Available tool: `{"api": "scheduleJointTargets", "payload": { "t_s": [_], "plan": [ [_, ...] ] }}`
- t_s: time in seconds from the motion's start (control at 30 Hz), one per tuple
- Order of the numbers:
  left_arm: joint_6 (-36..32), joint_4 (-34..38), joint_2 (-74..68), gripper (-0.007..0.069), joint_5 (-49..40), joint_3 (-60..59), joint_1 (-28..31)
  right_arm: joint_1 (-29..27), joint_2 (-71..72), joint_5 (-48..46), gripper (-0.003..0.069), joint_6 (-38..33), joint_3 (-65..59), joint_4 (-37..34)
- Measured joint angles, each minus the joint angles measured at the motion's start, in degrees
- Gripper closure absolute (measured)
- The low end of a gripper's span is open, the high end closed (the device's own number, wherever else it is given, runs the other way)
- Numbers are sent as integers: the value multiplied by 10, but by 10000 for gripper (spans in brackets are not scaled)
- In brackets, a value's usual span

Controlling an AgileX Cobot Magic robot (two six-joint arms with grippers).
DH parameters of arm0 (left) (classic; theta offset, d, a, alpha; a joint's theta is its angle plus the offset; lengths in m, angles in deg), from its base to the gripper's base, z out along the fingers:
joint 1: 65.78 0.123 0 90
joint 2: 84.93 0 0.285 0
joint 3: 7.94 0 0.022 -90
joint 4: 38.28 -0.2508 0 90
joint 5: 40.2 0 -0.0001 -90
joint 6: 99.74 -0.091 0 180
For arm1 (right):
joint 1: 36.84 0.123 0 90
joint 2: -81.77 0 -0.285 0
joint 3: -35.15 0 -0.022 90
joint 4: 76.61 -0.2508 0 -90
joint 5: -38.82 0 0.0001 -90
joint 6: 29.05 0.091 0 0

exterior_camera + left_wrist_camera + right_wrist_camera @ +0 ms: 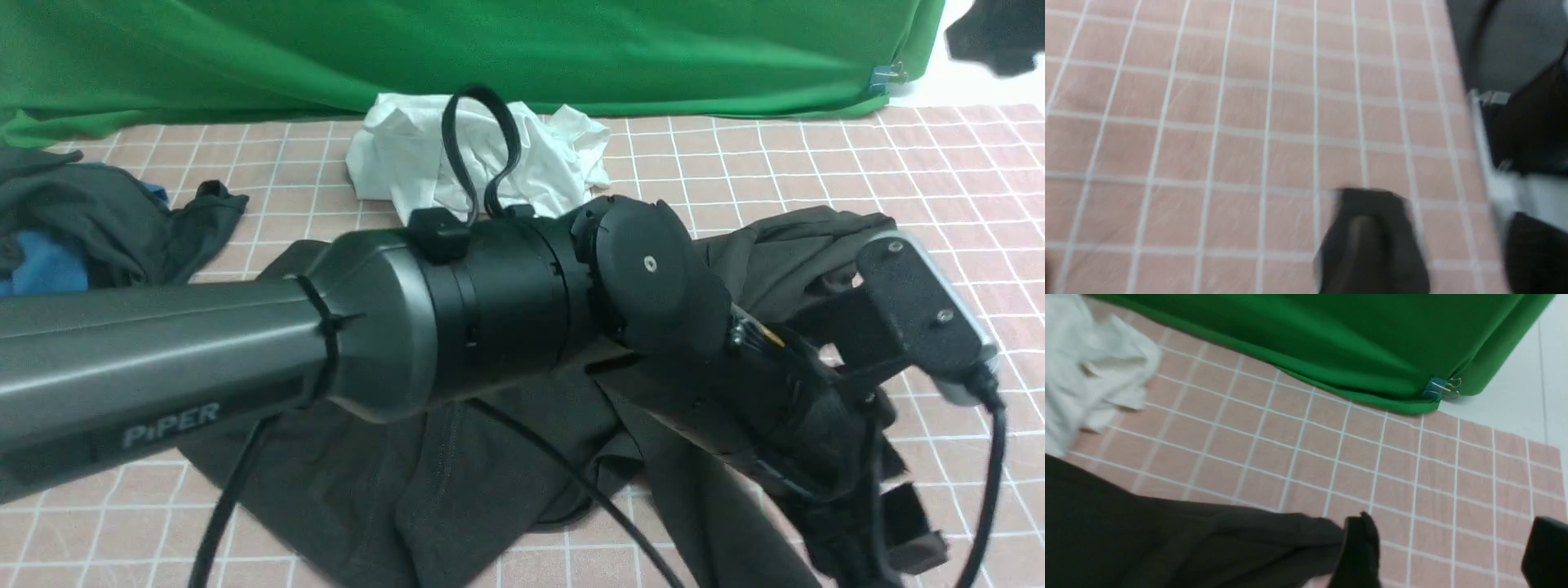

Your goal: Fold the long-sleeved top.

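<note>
Long-sleeved top [392, 482] lies from the middle of the checked tablecloth [816, 163] out toward 4 o'clock, but I only get pieces of it. My left arm [245, 343] reaches in from 9 o'clock across the front view and covers the top's middle, and its near edge is cut off at 6 o'clock. What shows is dark brown-black, soft and rumpled, bunched into a raised heap toward 3 o'clock; I cannot pick out a sleeve for sure. The left gripper [1449, 212] is just a dark blur at 5 o'clock in the front view. Its own wrist view, smeared throughout, shows the fingers spread wide with only bare tablecloth between them. The right gripper [1453, 522] I find only in the right wrist view: jaws wide apart, one finger [1359, 547] right at the top's edge, touching or not I cannot tell. A white garment [473, 155] sits at 12 o'clock, and a grey garment [106, 220] at 9 o'clock has a blue shirt [41, 261] showing under it.
</note>
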Motion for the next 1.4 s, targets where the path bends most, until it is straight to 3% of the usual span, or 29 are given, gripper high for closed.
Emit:
{"api": "scheduleJointTargets", "payload": {
  "t_s": [0.1, 0.13, 0.2, 0.27, 0.37, 0.47, 0.5, 0.57, 0.6, 0.63, 0.77, 0.93, 1.13, 1.4],
  "plan": [
    [58, -65, 33, -29, -14, 0, 16, 10, 52, -48, 202, 47, 0, -1],
    [58, -65, 33, -29, -14, 0, 18, 10, 55, -48, 207, 49, 0, -1],
    [142, -119, 79, -46, -26, 0, 41, 36, 90, -97, 266, 74, 0, -1],
    [188, -162, 116, -13, -40, 1, 59, 58, 101, -125, 293, 85, 0, -1],
    [262, -233, 179, 158, -75, 1, 99, 115, 106, -165, 354, 108, 0, -1],
    [316, -286, 257, 423, -103, -8, 150, 217, 98, -176, 410, 123, -9, 2],
    [316, -288, 262, 440, -103, -10, 158, 225, 97, -176, 414, 125, -10, 3],
    [334, -298, 321, 568, -120, -29, 200, 318, 79, -166, 424, 141, -19, 5],
    [336, -299, 326, 578, -123, -31, 208, 340, 75, -163, 424, 148, -21, 8],
    [346, -306, 374, 600, -136, -55, 240, 389, 57, -153, 415, 175, -25, 17],
    [395, -334, 465, 606, -150, -130, 295, 495, -3, -114, 358, 235, -25, 32],
    [416, -350, 574, 606, -154, -242, 333, 577, -101, -74, 239, 289, -25, 34],
    [421, -354, 632, 606, -155, -321, 335, 609, -216, -50, 122, 329, 4, 35],
    [421, -354, 639, 606, -147, -327, 335, 610, -314, -31, 98, 350, 42, 89]
  ]
}}
